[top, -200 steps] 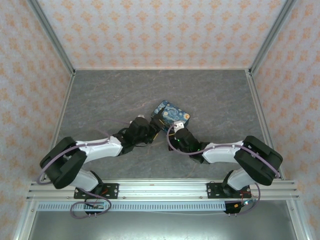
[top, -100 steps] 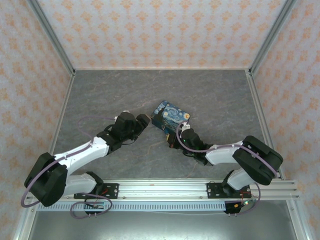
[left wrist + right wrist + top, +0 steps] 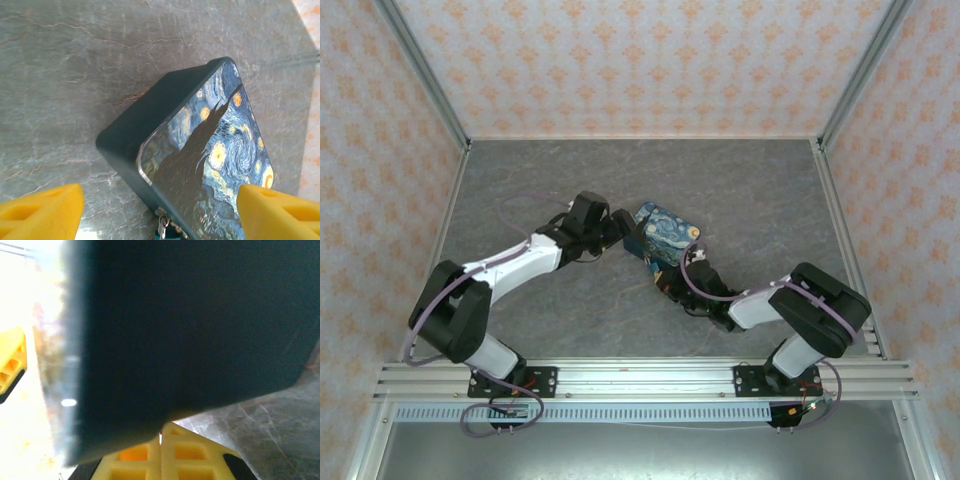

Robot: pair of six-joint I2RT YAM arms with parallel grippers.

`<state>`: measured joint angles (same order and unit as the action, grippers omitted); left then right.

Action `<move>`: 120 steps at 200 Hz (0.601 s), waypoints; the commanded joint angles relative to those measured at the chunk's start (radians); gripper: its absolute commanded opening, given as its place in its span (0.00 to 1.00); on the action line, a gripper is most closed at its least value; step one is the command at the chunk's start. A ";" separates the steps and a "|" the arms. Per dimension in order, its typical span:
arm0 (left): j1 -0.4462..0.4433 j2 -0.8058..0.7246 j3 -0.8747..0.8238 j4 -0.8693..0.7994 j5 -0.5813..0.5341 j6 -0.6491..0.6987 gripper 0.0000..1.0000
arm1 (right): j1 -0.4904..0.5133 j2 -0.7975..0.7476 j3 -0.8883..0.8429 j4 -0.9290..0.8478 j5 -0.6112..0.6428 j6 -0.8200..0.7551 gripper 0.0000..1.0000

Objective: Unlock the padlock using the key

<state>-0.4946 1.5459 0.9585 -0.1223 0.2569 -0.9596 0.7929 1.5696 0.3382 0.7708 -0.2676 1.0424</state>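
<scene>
Left gripper [image 3: 160, 197], released, has swung to straddle the starry box [image 3: 200, 145], likely to steady it; right gripper [image 3: 161, 440] stays clenched.

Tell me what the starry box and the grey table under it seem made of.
The blue-and-yellow starry-print box looks like a thin metal tin: glossy printed lid, a bright silvery line along its edge, smooth dark teal sides. The grey table looks like veined stone with a dull sheen, though it may be a printed surface.
</scene>
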 commanded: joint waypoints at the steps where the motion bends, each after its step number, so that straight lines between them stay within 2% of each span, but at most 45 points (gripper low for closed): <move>1: 0.010 0.066 0.093 -0.084 0.027 0.112 0.80 | -0.004 0.013 -0.025 0.031 -0.005 0.072 0.00; 30: 0.014 0.170 0.213 -0.158 0.030 0.188 0.81 | -0.004 -0.049 -0.038 -0.051 0.039 0.052 0.09; 61: 0.018 0.272 0.302 -0.176 0.075 0.213 0.80 | -0.004 -0.218 -0.057 -0.225 0.115 -0.034 0.32; 87: 0.018 0.317 0.316 -0.154 0.093 0.204 0.81 | -0.004 -0.424 -0.083 -0.339 0.179 -0.120 0.52; 120: 0.019 0.335 0.283 -0.139 0.089 0.193 0.80 | -0.007 -0.626 -0.109 -0.377 0.197 -0.204 0.72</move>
<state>-0.4835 1.8736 1.2503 -0.2382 0.3412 -0.7834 0.7898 1.0393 0.2543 0.4664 -0.1246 0.9298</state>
